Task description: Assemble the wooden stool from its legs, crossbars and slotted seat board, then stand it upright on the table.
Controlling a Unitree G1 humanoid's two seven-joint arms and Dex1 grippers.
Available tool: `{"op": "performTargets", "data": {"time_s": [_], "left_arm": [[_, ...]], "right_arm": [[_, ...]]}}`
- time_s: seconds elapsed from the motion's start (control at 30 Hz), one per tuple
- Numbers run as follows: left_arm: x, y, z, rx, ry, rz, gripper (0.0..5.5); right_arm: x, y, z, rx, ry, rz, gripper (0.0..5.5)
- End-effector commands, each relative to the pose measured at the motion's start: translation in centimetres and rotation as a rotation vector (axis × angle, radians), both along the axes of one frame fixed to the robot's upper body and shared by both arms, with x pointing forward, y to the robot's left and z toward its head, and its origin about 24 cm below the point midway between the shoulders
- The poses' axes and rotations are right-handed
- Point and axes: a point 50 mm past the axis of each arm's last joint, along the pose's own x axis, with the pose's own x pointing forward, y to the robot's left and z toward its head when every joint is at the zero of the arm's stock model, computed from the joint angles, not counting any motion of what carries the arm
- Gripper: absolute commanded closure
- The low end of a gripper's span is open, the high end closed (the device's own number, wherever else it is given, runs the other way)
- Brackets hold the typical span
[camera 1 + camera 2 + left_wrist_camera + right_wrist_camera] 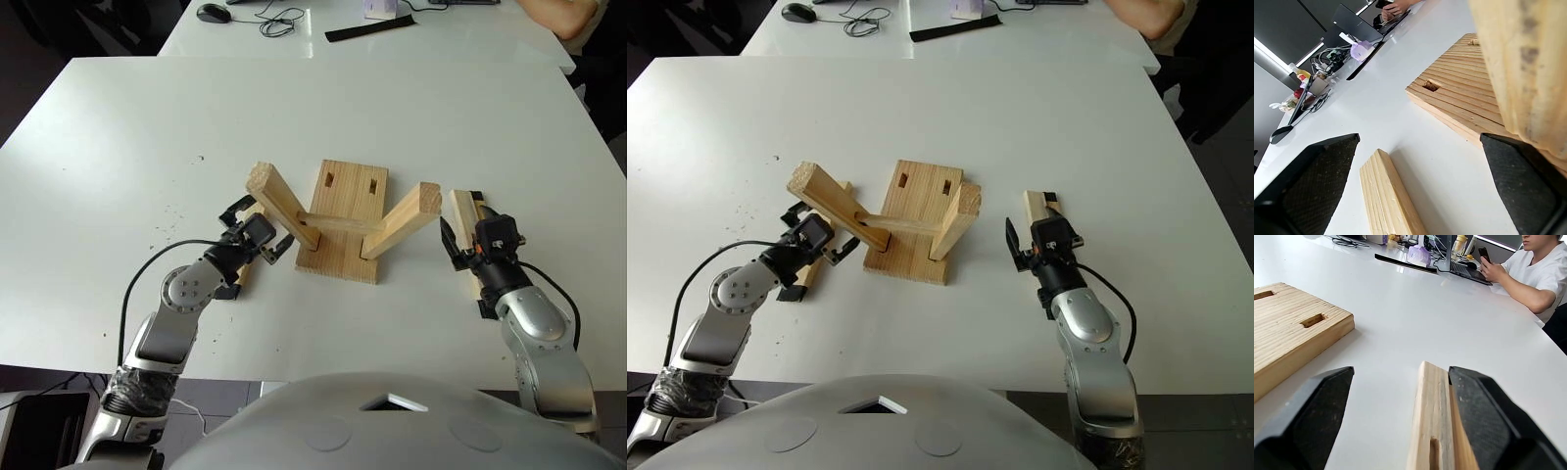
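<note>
Your left gripper (1418, 142) and right gripper (1400, 369) sit spread apart. Right wrist view catches the slot in the pale wooden leg (1430, 406); head view, just its end.

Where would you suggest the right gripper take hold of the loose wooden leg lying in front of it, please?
I'd take the loose leg across its two long side faces, near its nearer end, coming down from above. It lies flat on the table, pointing away from the robot, with its right side against another wooden strip, and the open right gripper straddles its narrow width.
</note>
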Motion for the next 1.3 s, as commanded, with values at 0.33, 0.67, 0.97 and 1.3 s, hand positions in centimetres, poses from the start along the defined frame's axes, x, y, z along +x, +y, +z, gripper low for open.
{"op": "performTargets", "data": {"time_s": [0.33, 0.67, 0.97, 1.3], "left_arm": [[-0.4, -1.0, -0.5, 0.008, 0.043, -0.071, 0.93], [-1.6, -0.5, 0.5, 0.048, 0.168, -0.279, 0.93], [-1.3, -1.1, 0.4, 0.028, 0.318, -0.323, 0.93], [2.1, -1.0, -1.6, 0.104, 0.215, -0.206, 0.93]], "right_arm": [[2.6, 1.3, 0.1, -0.057, -0.015, 0.149, 1.91], [5.7, 1.9, 1.1, -0.108, -0.101, 0.337, 1.91], [7.2, 2.8, -0.4, -0.157, -0.098, 0.623, 1.91], [2.4, 5.7, -1.2, -0.158, -0.022, 0.994, 1.91]]}}
